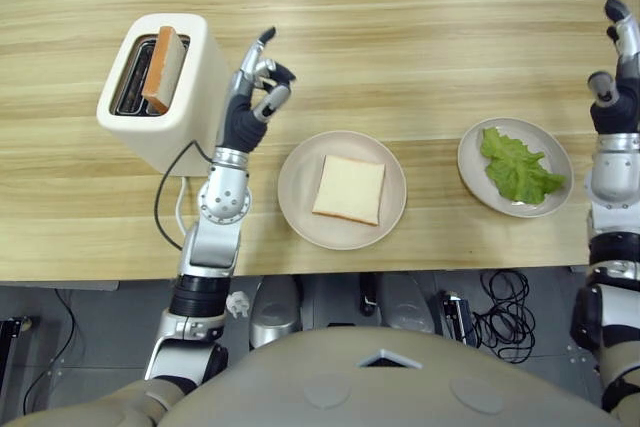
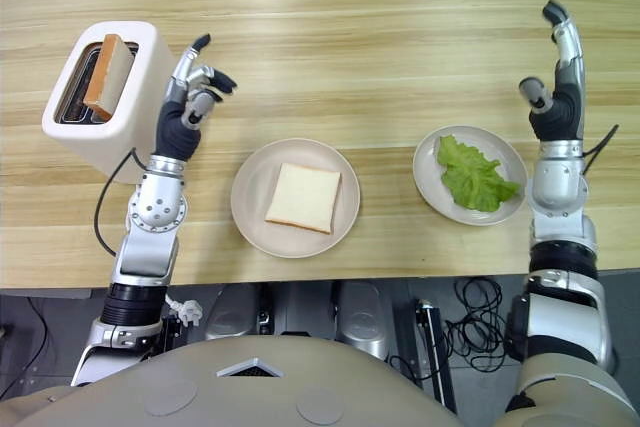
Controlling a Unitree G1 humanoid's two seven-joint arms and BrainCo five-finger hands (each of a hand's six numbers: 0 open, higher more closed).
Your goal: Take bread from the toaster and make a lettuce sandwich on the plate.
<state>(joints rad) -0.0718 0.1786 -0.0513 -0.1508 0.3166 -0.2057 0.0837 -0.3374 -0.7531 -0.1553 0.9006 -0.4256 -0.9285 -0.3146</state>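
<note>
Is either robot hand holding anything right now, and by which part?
Nothing is held. The left hand, fingers curled, is empty beside the toaster; the right hand is open and empty by the lettuce plate.

On the wooden surface (image 1: 400,27), a cream toaster (image 1: 185,97) holding a browned slice (image 1: 165,69) stands left of a round beige plate (image 1: 295,182) bearing white bread (image 1: 349,189), right of which a second plate (image 1: 470,162) holds green lettuce (image 1: 518,169).

Silver jointed arms (image 1: 215,217), black bands; left hand (image 1: 250,102), right hand (image 2: 556,92) black-palmed, silver fingers (image 1: 262,67), dark tips.
</note>
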